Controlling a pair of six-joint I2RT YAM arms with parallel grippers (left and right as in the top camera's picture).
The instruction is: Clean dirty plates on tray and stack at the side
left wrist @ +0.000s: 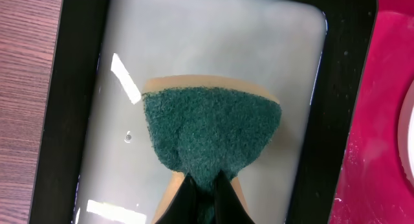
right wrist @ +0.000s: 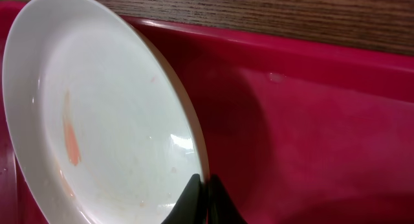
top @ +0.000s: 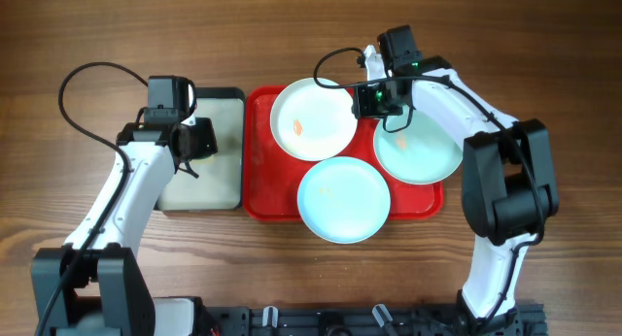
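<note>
**A:** Plates first: the white plate (top: 313,117) and both pale blue plates (top: 343,199) lie on the red tray (top: 259,161), and none is stacked at the side. We judge the job barely begun.

**B:** Agreed. The white plate carries an orange smear (right wrist: 71,136), so we count it unwashed. The blue ones show faint marks at most.

**A:** Where is it relative to our fingers?

**B:** Its near rim runs between the right fingers (right wrist: 189,201), which are pinched narrow on that edge. We cannot tell whether the plate is lifted.

**A:** And the other side?

**B:** The left fingers (left wrist: 180,204) clamp a green sponge (left wrist: 210,130) over the black-rimmed tray (left wrist: 343,88), well apart from the plates. We judge that wiping all three plates and stacking them is left.
</note>
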